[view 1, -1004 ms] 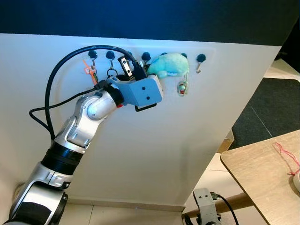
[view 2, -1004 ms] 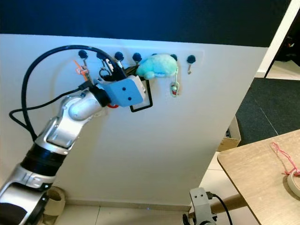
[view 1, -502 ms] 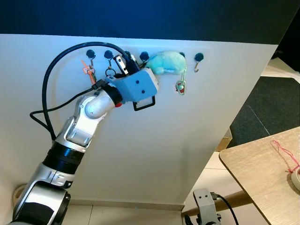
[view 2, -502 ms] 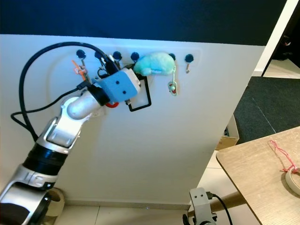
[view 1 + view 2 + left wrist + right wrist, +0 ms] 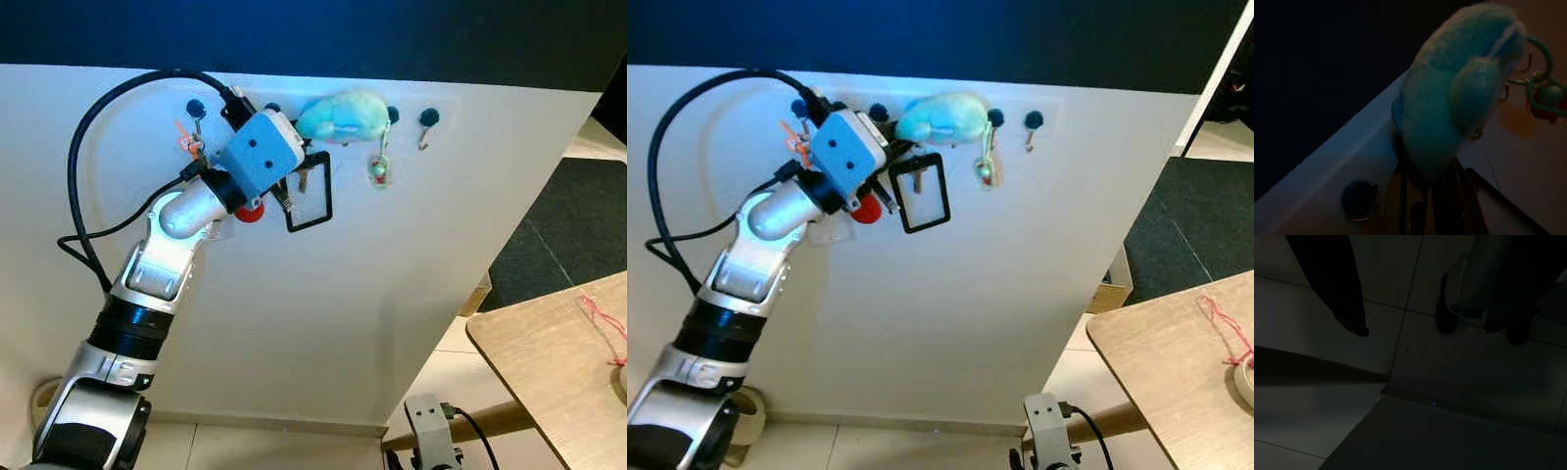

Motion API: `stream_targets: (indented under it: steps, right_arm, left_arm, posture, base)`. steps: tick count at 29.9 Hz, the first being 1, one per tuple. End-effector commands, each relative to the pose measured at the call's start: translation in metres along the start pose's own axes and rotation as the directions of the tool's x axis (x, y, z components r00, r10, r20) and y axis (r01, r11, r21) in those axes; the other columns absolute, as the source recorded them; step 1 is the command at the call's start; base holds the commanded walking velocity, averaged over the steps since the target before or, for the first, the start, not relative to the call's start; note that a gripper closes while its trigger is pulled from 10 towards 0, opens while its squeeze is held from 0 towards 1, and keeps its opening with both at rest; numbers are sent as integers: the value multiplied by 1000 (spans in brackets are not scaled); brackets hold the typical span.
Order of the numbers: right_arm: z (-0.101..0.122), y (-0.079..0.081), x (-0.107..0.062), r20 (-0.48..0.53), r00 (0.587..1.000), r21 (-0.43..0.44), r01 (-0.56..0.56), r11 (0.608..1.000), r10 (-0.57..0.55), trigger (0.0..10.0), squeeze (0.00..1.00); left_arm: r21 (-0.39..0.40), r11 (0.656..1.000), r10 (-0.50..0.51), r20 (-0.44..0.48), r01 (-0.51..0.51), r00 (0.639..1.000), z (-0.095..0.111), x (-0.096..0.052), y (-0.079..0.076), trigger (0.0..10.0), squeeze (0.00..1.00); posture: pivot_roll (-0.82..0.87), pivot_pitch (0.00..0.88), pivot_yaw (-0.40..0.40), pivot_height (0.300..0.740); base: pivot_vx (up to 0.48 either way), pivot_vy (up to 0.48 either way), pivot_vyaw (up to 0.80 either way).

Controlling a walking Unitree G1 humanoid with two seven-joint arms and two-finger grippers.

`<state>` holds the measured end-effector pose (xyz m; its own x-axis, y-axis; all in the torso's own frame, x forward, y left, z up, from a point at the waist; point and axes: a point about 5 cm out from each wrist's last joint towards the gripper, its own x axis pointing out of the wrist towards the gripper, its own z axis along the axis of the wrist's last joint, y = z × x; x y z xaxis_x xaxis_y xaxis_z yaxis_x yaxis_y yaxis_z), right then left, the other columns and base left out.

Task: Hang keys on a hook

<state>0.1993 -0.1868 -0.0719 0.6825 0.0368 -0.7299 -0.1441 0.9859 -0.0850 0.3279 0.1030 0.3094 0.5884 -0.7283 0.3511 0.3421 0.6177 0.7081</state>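
Reaching hook row [image 5: 392, 115], left pincer [image 5: 279, 181] beside plush keyring [image 5: 341, 116]; finger state indiscernible.

head pair faces white wall [image 5: 323, 294], sharing hook row [image 5: 427, 117]; left wrist close-up; right wrist floorward.

A white wall panel [image 5: 323, 323] is filling the front, a dark blue band [image 5: 313, 34] running above it. Pale floor tiles [image 5: 284, 447] are showing below, a wooden table [image 5: 558, 362] is edging in right, dark carpet [image 5: 568, 225] lying beyond.
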Motion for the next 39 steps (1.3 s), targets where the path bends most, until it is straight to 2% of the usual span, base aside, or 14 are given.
stream_targets:
  steps: [1, 4, 10, 12, 16, 20, 25, 31, 36, 39]
  right_arm:
    - [-4, -1, -1, -10, 1000, 0, 6, 1000, -6, 10000, 0]
    - [-4, -1, -1, -10, 1000, 1, 7, 1000, -7, 10000, 0]
    - [-5, -2, -2, -10, 1000, 2, 8, 1000, -8, 10000, 0]
    - [-5, -2, -2, -11, 1000, 1, 8, 1000, -8, 10000, 0]
    - [-6, -3, -2, -13, 1000, 0, 9, 1000, -9, 10000, 0]
    - [-6, -3, -2, -13, 1000, 0, 10, 1000, -10, 10000, 0]
    - [-6, -3, -2, -14, 1000, 3, 10, 1000, -10, 10000, 0]
    - [-6, -3, -2, -16, 1000, 2, 10, 1000, -10, 10000, 0]
    - [-6, -3, -2, -16, 1000, 2, 10, 1000, -10, 10000, 0]
    - [-7, -3, -2, -18, 1000, 1, 12, 1000, -12, 10000, 0]
  left_arm:
    - [-8, 1000, -12, 44, 12, 999, 7, 2, 1, 10000, 0]
    - [-10, 1000, -23, 51, 24, 998, 8, 2, 0, 10000, 0]
    - [-34, 996, -73, 138, 78, 988, 19, 2, -3, 10000, 0]
    - [-36, 990, -128, 172, 136, 977, 24, 0, -5, 10000, 0]
    - [-17, 979, -197, 174, 203, 965, 27, -2, -9, 10000, 0]
    - [-1, 974, -223, 162, 226, 961, 28, -2, -12, 10000, 0]
    - [93, 985, -152, 79, 144, 985, 22, 2, -6, 10000, 0]
    - [161, 984, -84, 33, 77, 996, 19, 4, 0, 10000, 0]
    - [194, 979, -66, 20, 61, 998, 19, 5, 0, 10000, 0]
    - [247, 968, -55, 4, 52, 998, 17, 5, -2, 10000, 0]
  posture:
    - [45, 76, -24, 740]
    - [45, 76, -24, 740]
    - [43, 81, -24, 740]
    - [44, 82, -25, 740]
    - [45, 83, -25, 740]
    - [45, 81, -24, 740]
    - [43, 77, -22, 740]
    - [45, 74, -23, 740]
    - [43, 73, -22, 740]
    - [42, 70, -21, 740]
  base:
    - [0, 0, 0]
    - [0, 0, 0]
    - [0, 0, 0]
    - [0, 0, 0]
    - [0, 0, 0]
    - [0, 0, 0]
    - [0, 0, 0]
    - [0, 0, 0]
    - [0, 0, 0]
    - [0, 0, 0]
